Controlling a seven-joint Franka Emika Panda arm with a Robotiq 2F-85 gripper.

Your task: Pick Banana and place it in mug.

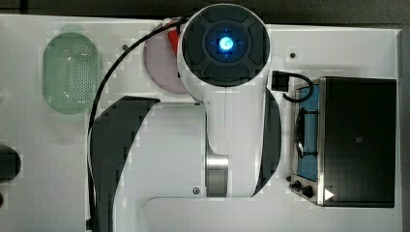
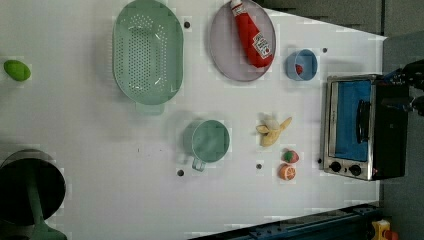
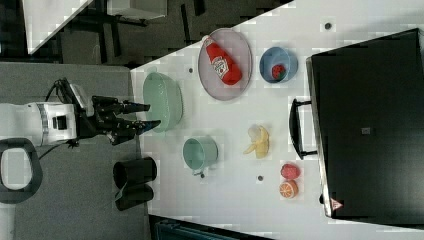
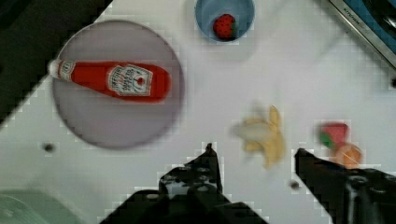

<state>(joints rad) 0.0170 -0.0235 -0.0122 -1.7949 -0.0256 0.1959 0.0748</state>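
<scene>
In the top view we find the arm (image 1: 227, 96) covering most of the plate (image 1: 159, 67). The gripper (image 4: 254, 156) hangs with fingers apart and empty, above the banana (image 2: 272, 131). The banana lies on the table (image 2: 100, 150) between mug (image 2: 210, 141) and toaster oven (image 2: 357, 127), strawberry (image 2: 290, 156) and orange slice (image 2: 287, 172) just beside it.

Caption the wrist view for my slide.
Open gripper above the banana, ketchup bottle on its plate.

Banana (image 2: 272, 131) pale yellow. Mug (image 2: 210, 141) teal green. Colander (image 2: 147, 52) light green, dotted with holes. Ketchup bottle (image 2: 253, 35) red, white label. Bowl (image 2: 302, 65) blue. Table (image 2: 100, 150) white.
</scene>
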